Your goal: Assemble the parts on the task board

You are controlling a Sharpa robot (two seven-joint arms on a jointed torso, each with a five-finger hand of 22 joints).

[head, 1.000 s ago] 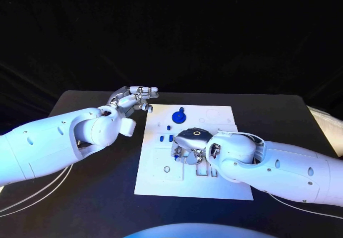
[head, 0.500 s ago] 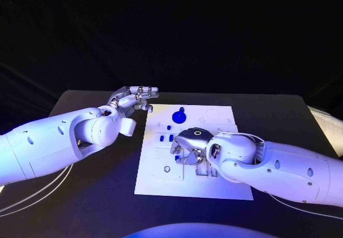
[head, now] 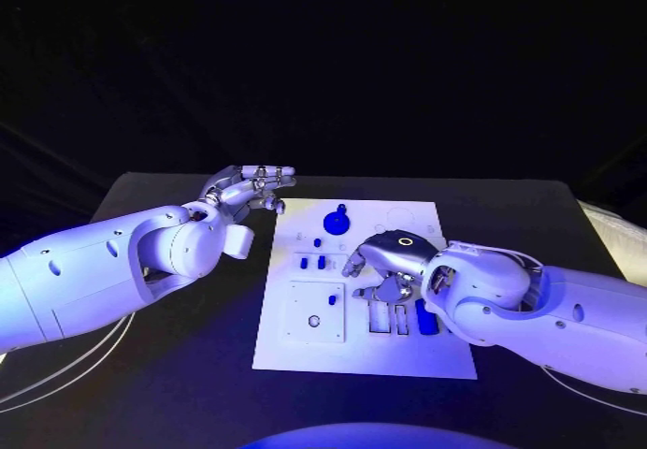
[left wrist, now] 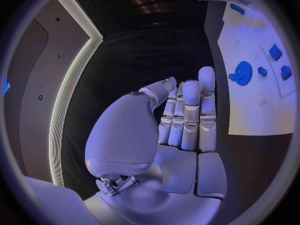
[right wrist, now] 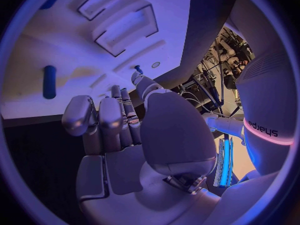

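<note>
The white task board [head: 304, 351] lies in the middle of the black table. A blue gear-like part [head: 336, 221] sits near its far edge, with small blue pieces [head: 311, 263] below it. A tiny blue part [head: 332, 300] stands lower on the board. A long blue peg [head: 426, 318] lies by the slots and shows too in the right wrist view [right wrist: 49, 81]. My right hand [head: 387, 271] hovers over the board's middle, fingers bent downward, nothing in them [right wrist: 125, 135]. My left hand [head: 252, 187] is off the board's far left corner, fingers straight and empty [left wrist: 181, 125].
Two long recessed slots [head: 391, 318] lie under my right hand. Bare black table [head: 176, 374] surrounds the board on every side. The left wrist view shows the board [left wrist: 256, 105] with the blue gear [left wrist: 242, 73] off to one side of the hand.
My right hand has moved to the right and slightly away across the board, uncovering the slots and the long blue peg. The left hand has stayed put.
</note>
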